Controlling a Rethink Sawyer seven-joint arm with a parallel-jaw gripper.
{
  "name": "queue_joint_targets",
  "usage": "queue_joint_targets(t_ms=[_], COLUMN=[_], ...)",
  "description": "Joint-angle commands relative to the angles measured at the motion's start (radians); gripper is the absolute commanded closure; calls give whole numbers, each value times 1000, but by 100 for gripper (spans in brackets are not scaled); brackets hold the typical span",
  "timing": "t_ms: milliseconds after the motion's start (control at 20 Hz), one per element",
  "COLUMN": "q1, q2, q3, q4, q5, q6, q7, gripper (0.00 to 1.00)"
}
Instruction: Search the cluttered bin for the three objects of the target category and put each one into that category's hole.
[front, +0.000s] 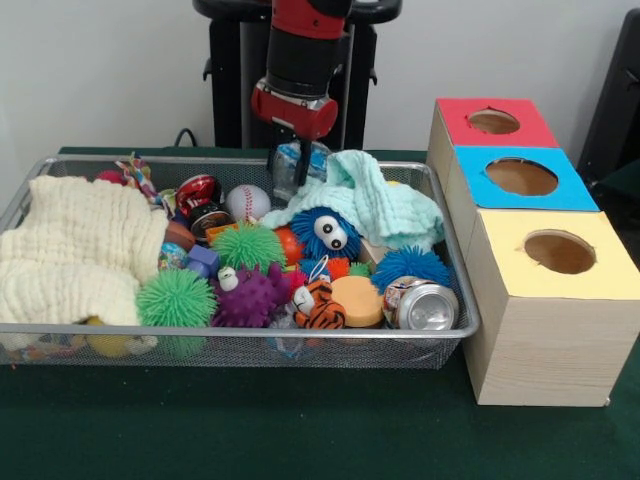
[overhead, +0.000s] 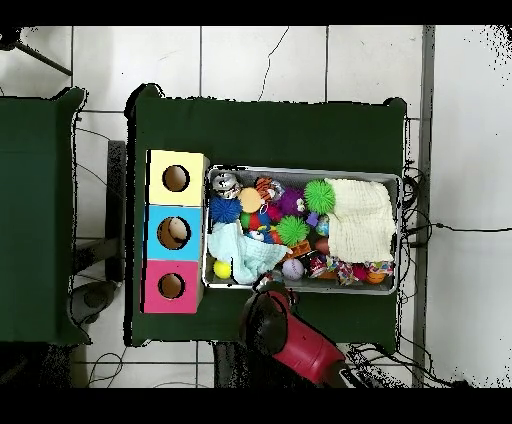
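I judge the sort barely begun: my pincer (front: 291, 170) hangs low at the far rim of the wire mesh bin (front: 60, 335), just beside the crumpled mint-green cloth (front: 375, 200), and it is open, with a clear plastic bottle between its fingers. The overhead view shows something pale inside the blue-topped wooden box's round hole (overhead: 175, 232); whether that is a sorted piece I cannot say. The red-topped (front: 520, 128) and yellow-topped (front: 590, 268) boxes look empty. The target category is unknown to me. Left in the bin: rubbery spiky balls in green (front: 176, 297), purple (front: 250, 296) and blue, a stitched baseball (front: 247, 202), a shiny dented can (front: 425, 305), a plush tiger (front: 318, 303) and a knobbly cream towel (front: 75, 255).
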Motion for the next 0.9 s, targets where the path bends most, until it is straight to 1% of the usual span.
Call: queue_joint_targets(t_ms=[50, 250, 550, 900], q1=[-1, -8, -15, -8], q2=[17, 13, 8, -13], q3=[-35, -35, -43, -49], q4=[38, 27, 4, -20], q5=[-65, -81, -105, -115], q6=[329, 350, 388, 466], q7=[7, 19, 13, 15], gripper=[0, 0, 0, 0])
